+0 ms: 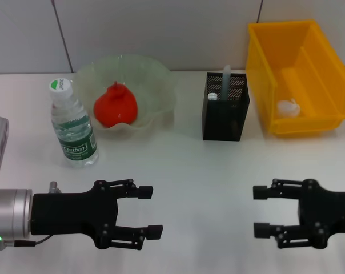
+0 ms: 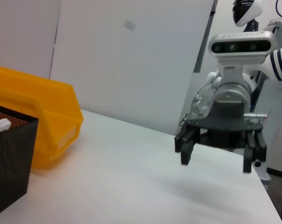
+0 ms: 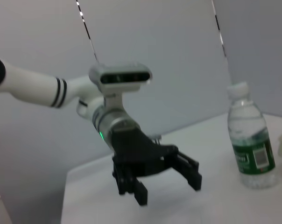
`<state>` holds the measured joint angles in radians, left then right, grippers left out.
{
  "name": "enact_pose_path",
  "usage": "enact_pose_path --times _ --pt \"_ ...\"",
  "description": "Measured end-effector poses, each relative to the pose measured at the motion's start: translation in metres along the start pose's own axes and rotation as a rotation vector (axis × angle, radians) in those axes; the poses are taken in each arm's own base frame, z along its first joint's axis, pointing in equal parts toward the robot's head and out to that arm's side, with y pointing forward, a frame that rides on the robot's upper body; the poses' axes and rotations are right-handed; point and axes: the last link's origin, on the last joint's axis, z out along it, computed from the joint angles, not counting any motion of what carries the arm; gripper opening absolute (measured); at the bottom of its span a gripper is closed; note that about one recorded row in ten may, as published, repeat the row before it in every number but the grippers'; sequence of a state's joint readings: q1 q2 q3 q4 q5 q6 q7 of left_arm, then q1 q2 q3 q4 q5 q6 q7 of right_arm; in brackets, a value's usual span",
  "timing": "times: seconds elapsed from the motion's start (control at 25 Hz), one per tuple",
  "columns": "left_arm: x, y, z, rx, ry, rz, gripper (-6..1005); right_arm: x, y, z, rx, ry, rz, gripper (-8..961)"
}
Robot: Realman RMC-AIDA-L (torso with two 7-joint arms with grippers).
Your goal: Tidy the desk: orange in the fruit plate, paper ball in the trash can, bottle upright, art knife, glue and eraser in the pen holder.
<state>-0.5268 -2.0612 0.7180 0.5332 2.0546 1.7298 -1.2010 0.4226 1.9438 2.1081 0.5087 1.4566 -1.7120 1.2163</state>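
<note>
Both end effectors, left [image 1: 139, 211] and right [image 1: 266, 212], hover wide open, holding nothing. Beyond them: bottle [image 1: 73, 125] upright, orange [image 1: 115, 105] plated, pen holder [image 1: 225, 107] filled, paper ball [image 1: 288, 108] binned. Looks finished; just park.

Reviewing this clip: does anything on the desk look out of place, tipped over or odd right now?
Nothing stands out. The bottle stands upright, the orange sits in the fruit plate, the paper ball lies in the yellow bin, and items stand in the pen holder. Left gripper and right gripper hover open, empty.
</note>
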Motion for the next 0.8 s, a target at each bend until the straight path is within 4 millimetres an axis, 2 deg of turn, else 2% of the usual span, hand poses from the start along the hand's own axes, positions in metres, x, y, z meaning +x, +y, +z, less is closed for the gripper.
enact_pose_path --times 0.24,0.8 --pt "-0.001 0.000 -0.002 0.002 -0.004 0.003 846 0.005 0.000 0.011 0.011 0.011 -0.030 768" --pt "0.001 0.001 -0.008 -0.007 -0.004 -0.001 846 0.002 -0.001 0.016 0.007 0.001 -0.036 768"
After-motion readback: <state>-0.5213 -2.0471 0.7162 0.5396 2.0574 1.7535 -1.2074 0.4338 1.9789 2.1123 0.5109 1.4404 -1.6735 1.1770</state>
